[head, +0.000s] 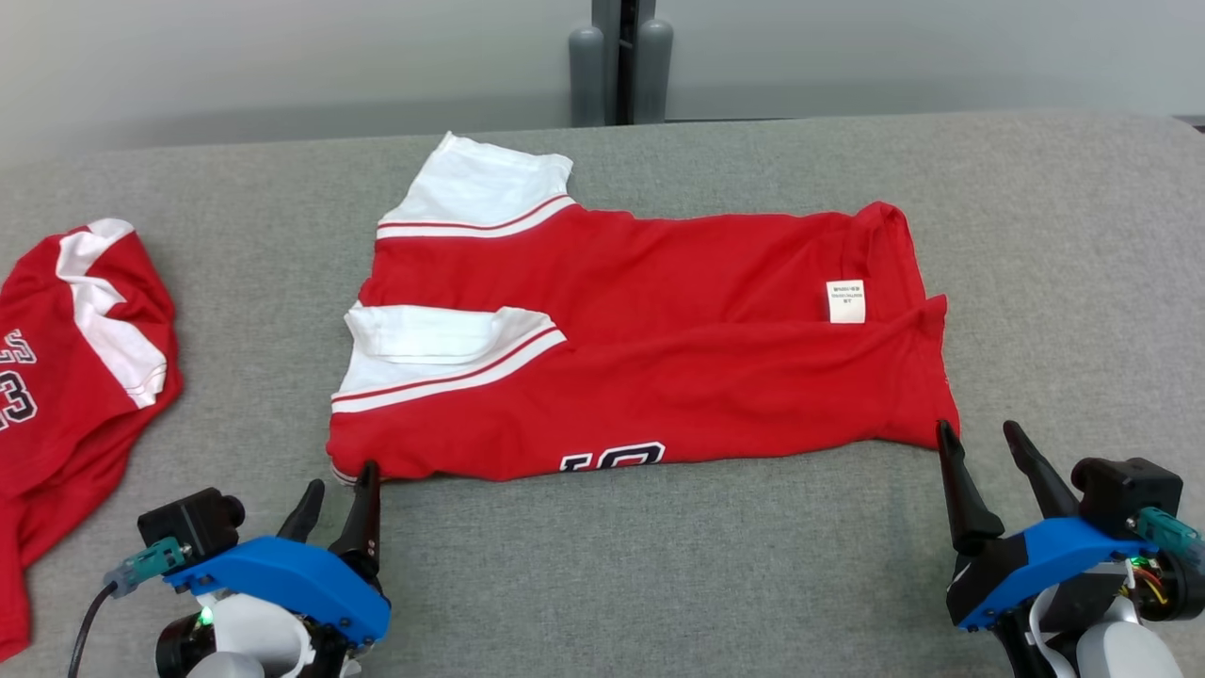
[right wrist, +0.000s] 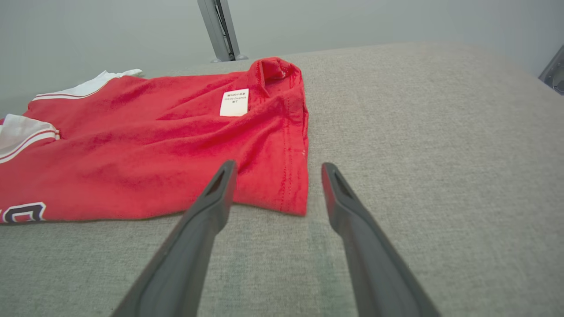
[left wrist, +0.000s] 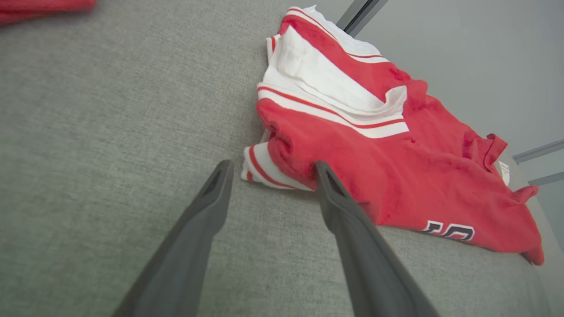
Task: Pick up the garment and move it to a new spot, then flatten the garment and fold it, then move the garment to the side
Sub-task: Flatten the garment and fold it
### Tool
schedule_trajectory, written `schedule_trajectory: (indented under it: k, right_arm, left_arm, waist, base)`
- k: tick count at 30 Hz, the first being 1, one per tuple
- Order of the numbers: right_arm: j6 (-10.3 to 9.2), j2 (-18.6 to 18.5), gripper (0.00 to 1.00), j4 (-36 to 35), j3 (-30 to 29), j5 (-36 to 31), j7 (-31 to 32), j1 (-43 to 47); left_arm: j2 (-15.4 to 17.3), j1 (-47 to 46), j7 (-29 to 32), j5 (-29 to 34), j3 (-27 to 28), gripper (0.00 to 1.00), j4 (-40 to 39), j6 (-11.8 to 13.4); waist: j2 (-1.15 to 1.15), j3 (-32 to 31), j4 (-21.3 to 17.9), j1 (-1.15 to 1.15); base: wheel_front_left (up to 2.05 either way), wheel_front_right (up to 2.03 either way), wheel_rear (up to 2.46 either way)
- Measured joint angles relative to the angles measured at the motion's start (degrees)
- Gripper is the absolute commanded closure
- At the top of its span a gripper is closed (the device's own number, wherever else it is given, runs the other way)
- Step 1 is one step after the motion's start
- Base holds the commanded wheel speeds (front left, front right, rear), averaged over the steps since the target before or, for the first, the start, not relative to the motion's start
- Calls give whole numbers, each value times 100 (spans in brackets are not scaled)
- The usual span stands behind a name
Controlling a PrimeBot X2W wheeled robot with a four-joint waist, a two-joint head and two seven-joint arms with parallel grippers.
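Head view shows the red garment (head: 640, 348) folded on the surface (head: 659, 565), left end effector (head: 341, 478) at its 7 o'clock corner, right end effector (head: 977, 428) at 5 o'clock, both spread empty, so pinching both layers squarely should serve best.

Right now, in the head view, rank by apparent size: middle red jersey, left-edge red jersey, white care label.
1. middle jersey
2. left-edge jersey, cropped by the frame, so its true size is unsure
3. care label
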Motion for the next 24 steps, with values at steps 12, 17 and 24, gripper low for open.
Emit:
schedule_trajectory:
  k: [12, 17, 24]
  right_arm:
    - [0, 0, 0, 425, -48, -76, -67, -262]
    - [0, 1, 0, 935, -85, -33, -54, -470]
    - [0, 1, 0, 1795, -34, 259, -143, -948]
  left_arm:
    - [-390, -369, 23, -446, 257, 0, 338, 174]
    - [-426, -408, 16, -453, 227, 100, 520, 123]
    - [-449, -429, -160, -449, 213, 100, 622, -2]
  waist:
    - [0, 196, -41, 0]
    - [0, 198, -12, 1]
    - [0, 184, 34, 1]
  base:
    - [0, 0, 0]
    - [0, 0, 0]
    - [0, 0, 0]
